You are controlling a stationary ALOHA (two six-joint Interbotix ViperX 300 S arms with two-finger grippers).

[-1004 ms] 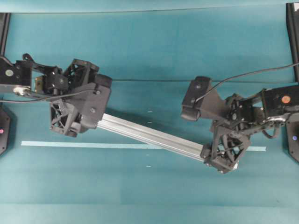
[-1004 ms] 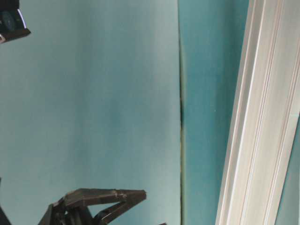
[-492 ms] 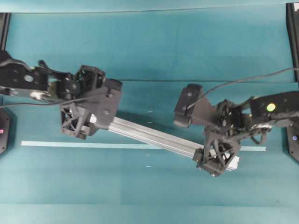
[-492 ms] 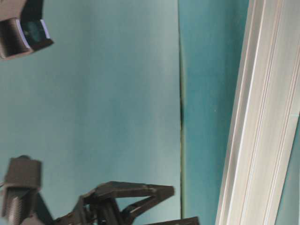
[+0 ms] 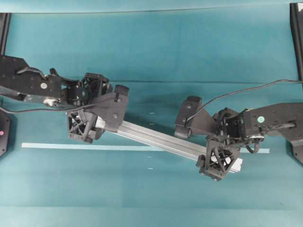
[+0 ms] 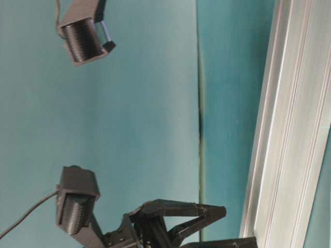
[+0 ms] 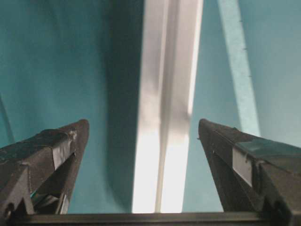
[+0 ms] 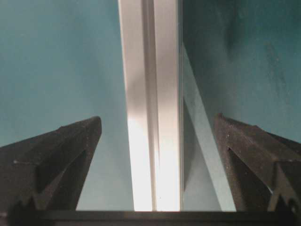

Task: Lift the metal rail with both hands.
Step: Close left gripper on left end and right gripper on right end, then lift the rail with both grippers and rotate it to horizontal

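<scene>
The metal rail (image 5: 156,138) is a long silver grooved bar lying on the teal table, slanting down from left to right. My left gripper (image 5: 92,116) hangs over its left end and my right gripper (image 5: 221,149) over its right end. In the left wrist view the rail (image 7: 164,117) runs between the spread fingers of the left gripper (image 7: 142,124), touching neither. The right wrist view shows the same: the rail (image 8: 150,94) lies between the wide-apart fingers of the right gripper (image 8: 157,118). At table level the rail (image 6: 289,129) fills the right side, with black fingers (image 6: 181,214) close beside it.
A thin pale tape strip (image 5: 71,145) lies across the table and passes under the rail; it also shows as a strip (image 7: 237,70) and a strip (image 8: 200,141) in the wrist views. Black frame posts (image 5: 298,38) stand at the table's sides. A seam (image 5: 156,81) crosses the cloth.
Both arms have come down closer to the rail. More of the fingers and cameras shows at table level. The rail has not moved.
</scene>
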